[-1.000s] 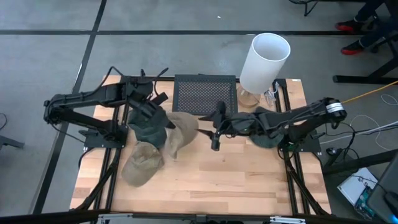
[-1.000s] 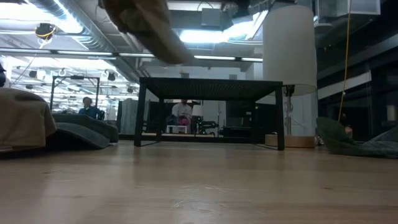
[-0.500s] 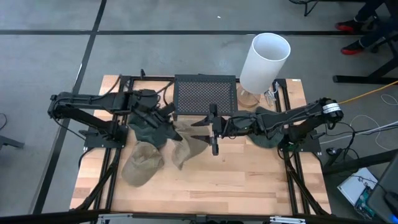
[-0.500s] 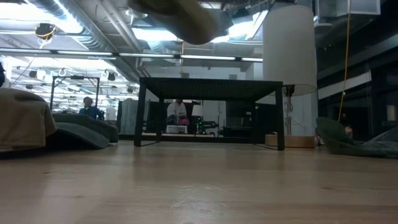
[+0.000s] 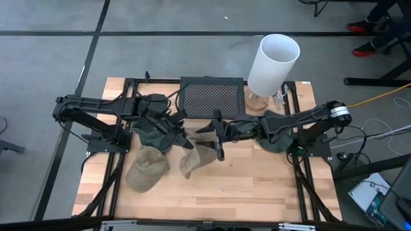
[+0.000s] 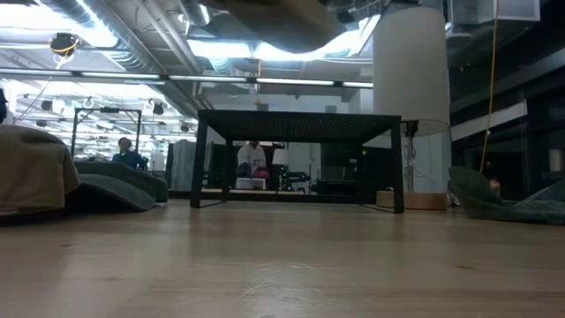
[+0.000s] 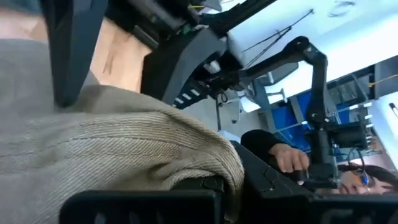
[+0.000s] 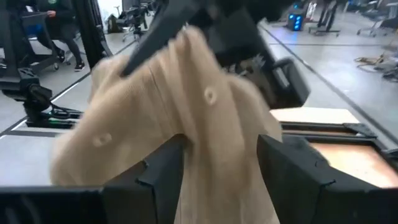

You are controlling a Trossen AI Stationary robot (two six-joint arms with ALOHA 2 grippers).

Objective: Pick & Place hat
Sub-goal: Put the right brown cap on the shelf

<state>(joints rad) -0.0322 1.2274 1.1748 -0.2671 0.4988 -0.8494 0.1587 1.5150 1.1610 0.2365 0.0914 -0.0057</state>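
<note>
A tan cloth hat (image 5: 194, 154) hangs in the air at the table's middle, and shows at the top of the low view as the hat (image 6: 274, 13). My left gripper (image 5: 180, 129) reaches in from the left and is shut on it. My right gripper (image 5: 217, 135) comes from the right, open, with one finger on either side of the hat (image 8: 205, 124); I cannot tell whether they touch it. In the right wrist view the left gripper (image 8: 205, 25) shows above the hat. In the left wrist view the tan cloth (image 7: 124, 143) fills the lower left. My left gripper pinches the tan hat's crown near its top (image 8: 186, 43) between its two fingers, coming from the table's left and slanting down. The hat hangs below the fingers, lifted clear of the table, its cloth slack and folded.
A second tan hat (image 5: 146, 170) and a dark green hat (image 5: 151, 133) lie at the table's left. Another dark green hat (image 5: 276, 138) lies at the right under the right arm. A black mesh stand (image 5: 212, 96) and a white cylinder (image 5: 273, 61) stand at the far edge. The near half is bare wood except for the second tan hat at its left.
My left gripper has carried the tan hat toward the table's right, up to my right gripper. The hat now hangs between the right gripper's open fingers. My right gripper has shifted slightly toward the left.
</note>
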